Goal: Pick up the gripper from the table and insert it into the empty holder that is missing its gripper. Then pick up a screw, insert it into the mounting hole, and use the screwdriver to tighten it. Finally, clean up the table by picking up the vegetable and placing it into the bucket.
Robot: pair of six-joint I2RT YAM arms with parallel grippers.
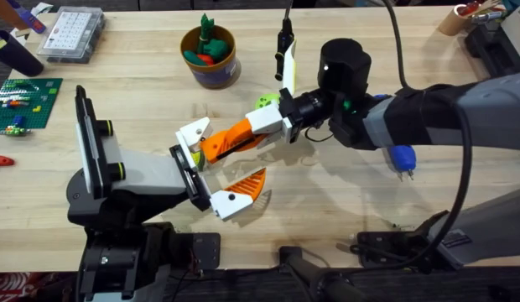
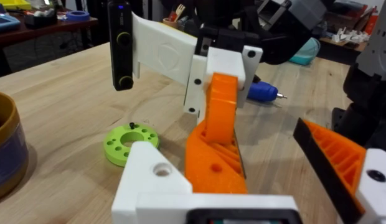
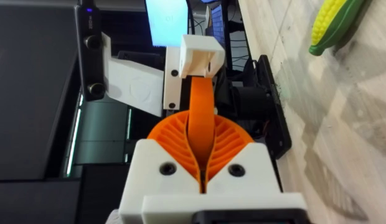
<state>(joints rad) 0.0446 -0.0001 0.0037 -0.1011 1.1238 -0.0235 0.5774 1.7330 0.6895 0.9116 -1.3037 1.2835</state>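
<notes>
My right gripper (image 1: 231, 140), rolled on its side, is shut on the orange ribbed tip of the gripper (image 3: 200, 99). That piece's far end runs into the hollow white holder (image 3: 202, 53) on the left arm's wrist, also seen as holder (image 1: 193, 132). My left gripper (image 2: 261, 137) stands open, its near finger (image 1: 241, 189) well apart. The blue screwdriver (image 1: 401, 158) lies under the right arm. Beside the right wrist lies the round light-green disc (image 2: 131, 144), with a small black screw (image 2: 131, 125) on it. The bucket (image 1: 216, 74), holding a toy carrot, stands at the back.
A clear compartment box (image 1: 71, 33) sits at the far left, and a green baseplate with bricks (image 1: 21, 101) lies in front of it. A toy corn (image 3: 336, 25) lies on the table under the left gripper. The right arm spans the table's middle.
</notes>
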